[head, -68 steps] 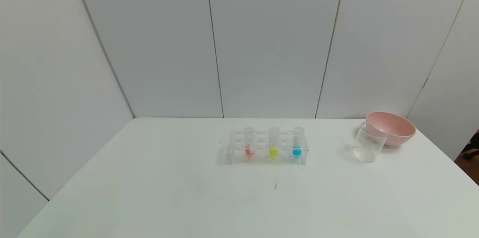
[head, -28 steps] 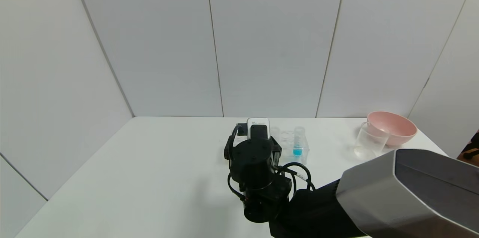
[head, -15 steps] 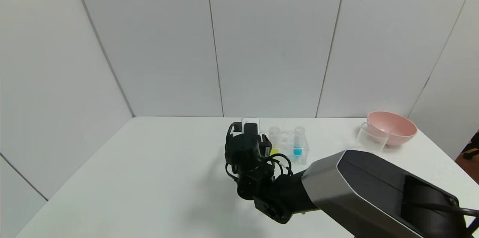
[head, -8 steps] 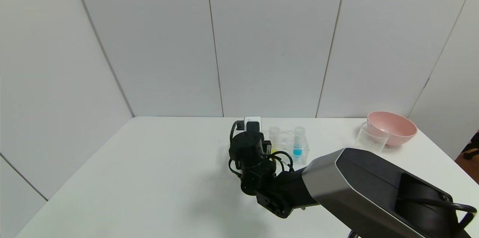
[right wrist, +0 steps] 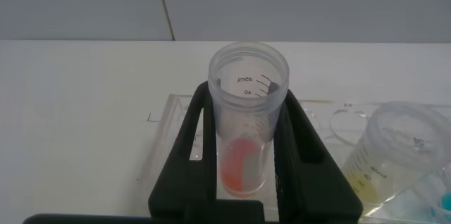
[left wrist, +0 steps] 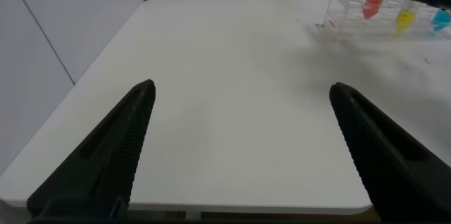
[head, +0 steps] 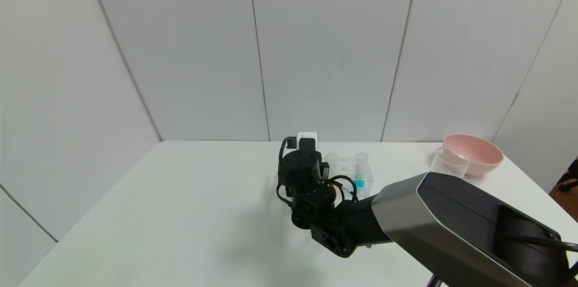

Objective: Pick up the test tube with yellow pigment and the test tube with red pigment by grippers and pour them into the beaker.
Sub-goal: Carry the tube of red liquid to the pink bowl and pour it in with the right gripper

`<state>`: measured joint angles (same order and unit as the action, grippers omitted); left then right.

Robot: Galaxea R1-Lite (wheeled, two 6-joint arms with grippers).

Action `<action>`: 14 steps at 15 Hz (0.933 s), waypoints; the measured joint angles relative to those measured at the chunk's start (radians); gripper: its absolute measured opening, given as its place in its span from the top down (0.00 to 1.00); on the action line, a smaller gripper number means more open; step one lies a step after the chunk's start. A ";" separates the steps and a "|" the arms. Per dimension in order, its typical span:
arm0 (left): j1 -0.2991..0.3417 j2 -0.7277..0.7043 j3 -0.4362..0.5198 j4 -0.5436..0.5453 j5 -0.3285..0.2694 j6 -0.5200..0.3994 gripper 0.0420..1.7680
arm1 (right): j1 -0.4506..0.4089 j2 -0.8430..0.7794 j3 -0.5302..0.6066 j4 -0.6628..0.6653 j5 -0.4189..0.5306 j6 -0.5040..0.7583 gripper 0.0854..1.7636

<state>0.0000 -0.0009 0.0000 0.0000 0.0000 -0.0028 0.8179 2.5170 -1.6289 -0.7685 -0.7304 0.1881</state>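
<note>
Right now the right gripper (right wrist: 244,160) stands at the clear tube rack (right wrist: 163,136), its two black fingers (right wrist: 189,155) drawn in narrow against either side of the test tube with red pigment (right wrist: 244,136), clasping it. That tube is upright in the rack, a short band of red-orange liquid at its bottom and printed volume marks near its open rim. Just beside it in the same rack stands the test tube with yellow pigment (right wrist: 384,155), and next along is the tube with blue liquid (head: 360,172). From the head view the right arm (head: 451,228) reaches in across the white table (head: 180,215) and hides the left end of the rack. Well apart, toward the table's far right corner, the beaker (head: 448,168) stands touching or just in front of a pink bowl (head: 473,153). The left gripper (left wrist: 243,150) is held well above table height off the table's near left side, fingers spread wide and holding nothing.
</note>
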 joint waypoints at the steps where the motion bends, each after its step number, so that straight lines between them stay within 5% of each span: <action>1: 0.000 0.000 0.000 0.000 0.000 0.000 0.00 | 0.000 -0.014 0.000 0.000 0.000 -0.009 0.74; 9: 0.000 0.000 0.000 0.000 0.000 0.000 0.00 | -0.017 -0.169 -0.001 0.001 -0.001 -0.084 0.74; 14: 0.000 0.000 0.000 0.000 0.000 0.000 0.00 | -0.182 -0.318 0.104 -0.013 0.003 -0.160 0.74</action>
<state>0.0000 -0.0009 0.0000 0.0000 0.0000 -0.0028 0.6360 2.1989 -1.5245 -0.7811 -0.7279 0.0281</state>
